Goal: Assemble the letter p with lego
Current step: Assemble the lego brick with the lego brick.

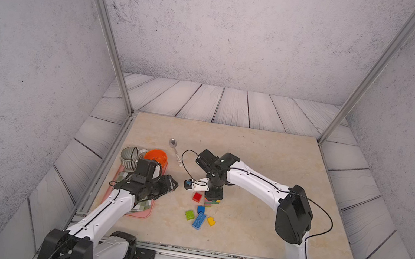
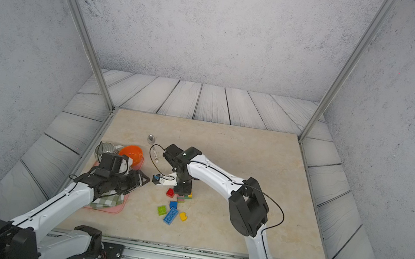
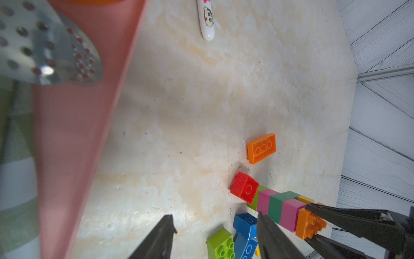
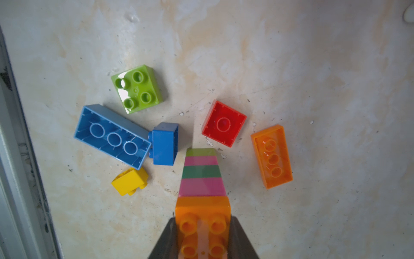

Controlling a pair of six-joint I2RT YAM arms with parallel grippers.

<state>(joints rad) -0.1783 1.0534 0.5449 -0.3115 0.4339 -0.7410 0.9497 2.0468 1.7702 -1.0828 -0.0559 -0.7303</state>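
Right claw (image 4: 202, 222) pinches the tower's (image 4: 201, 172) top; left claw (image 3: 215, 217) spread near the tower; loose bricks (image 4: 224, 123) ring it, tray (image 3: 116, 78) edge well apart.

No legible text anywhere; only a cartoon face (image 3: 209, 19) on the white spoon handle (image 3: 207, 31)

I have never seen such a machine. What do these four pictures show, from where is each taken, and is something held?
The machine is two robot arms, a left arm and a right arm, each ending in two jaws. Two pictures look down on the whole table; two come from wrist cameras. The right jaws are shut on the orange brick that tops an upright stack of lime, pink, green and pink bricks. The left jaws are open and empty. Loose nearby lie a red brick, lime brick, yellow brick, small blue brick, long blue brick and long orange brick.
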